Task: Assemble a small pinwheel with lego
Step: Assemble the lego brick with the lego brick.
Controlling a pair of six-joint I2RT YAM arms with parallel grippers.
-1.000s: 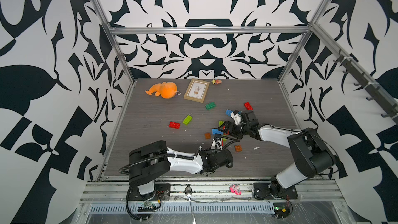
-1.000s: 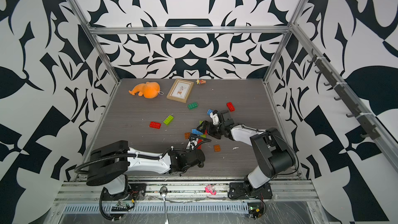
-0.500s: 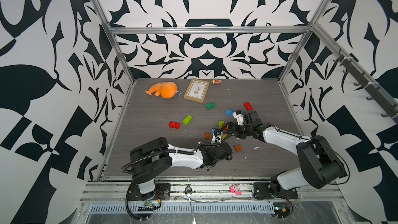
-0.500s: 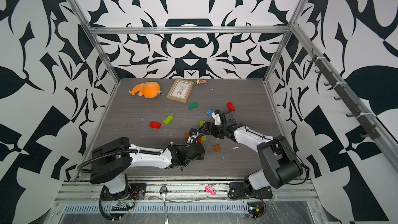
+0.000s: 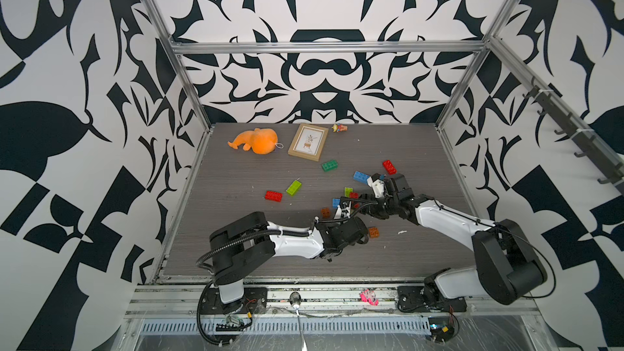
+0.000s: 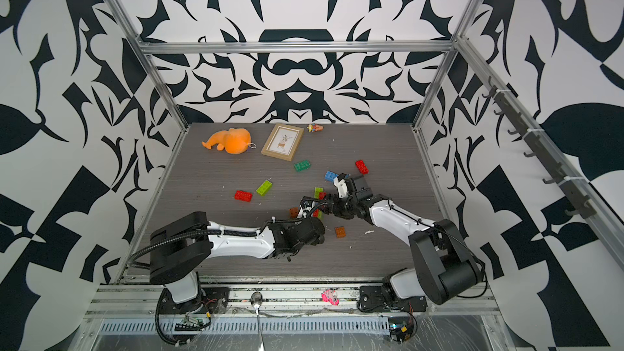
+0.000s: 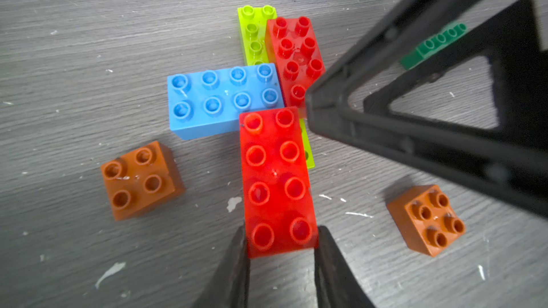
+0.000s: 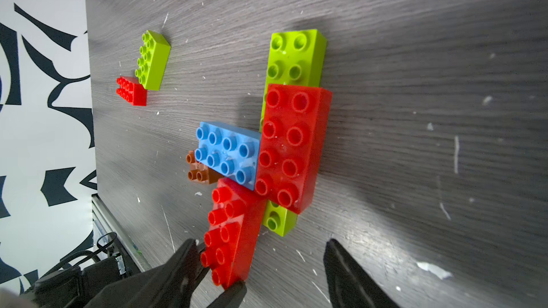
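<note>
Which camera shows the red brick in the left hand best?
The left wrist view. The red brick fills mid-frame, all eight studs sharp, the left hand clamped on one end. The right wrist view shows the brick tilted and partly side-on. In both top views it is tiny and mostly hidden by the arms.

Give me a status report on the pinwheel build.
Left gripper shut on red 2x4 brick, tilted over end of lime brick. Right gripper open, close beside. Nothing loose in the way.
</note>
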